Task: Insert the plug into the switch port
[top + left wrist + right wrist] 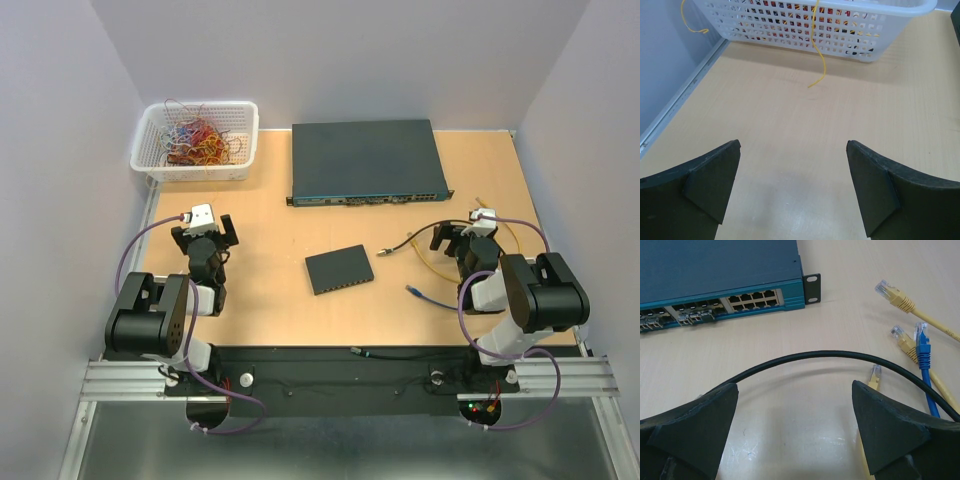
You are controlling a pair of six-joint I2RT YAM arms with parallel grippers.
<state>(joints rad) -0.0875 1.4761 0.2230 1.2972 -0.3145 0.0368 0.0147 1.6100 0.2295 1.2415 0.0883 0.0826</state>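
Note:
The large dark teal switch [365, 160] lies at the back middle of the table, its row of ports [752, 297] facing me. Loose cables lie on the right. A blue plug [922, 336] and three yellow plugs [888, 290] [898, 332] [875, 373] show in the right wrist view, with a black cable [830, 356] arching across just ahead of the fingertips. My right gripper [795, 390] [463, 237] hangs open over these cables, holding nothing. My left gripper [793, 145] [207, 228] is open over bare table at the left.
A small black switch [340, 268] lies at mid table. A white basket [195, 140] [840, 25] of coloured wires stands at the back left, two yellow wires [817, 55] dangling out. Another blue plug [412, 290] lies near the right arm. Grey walls enclose the table.

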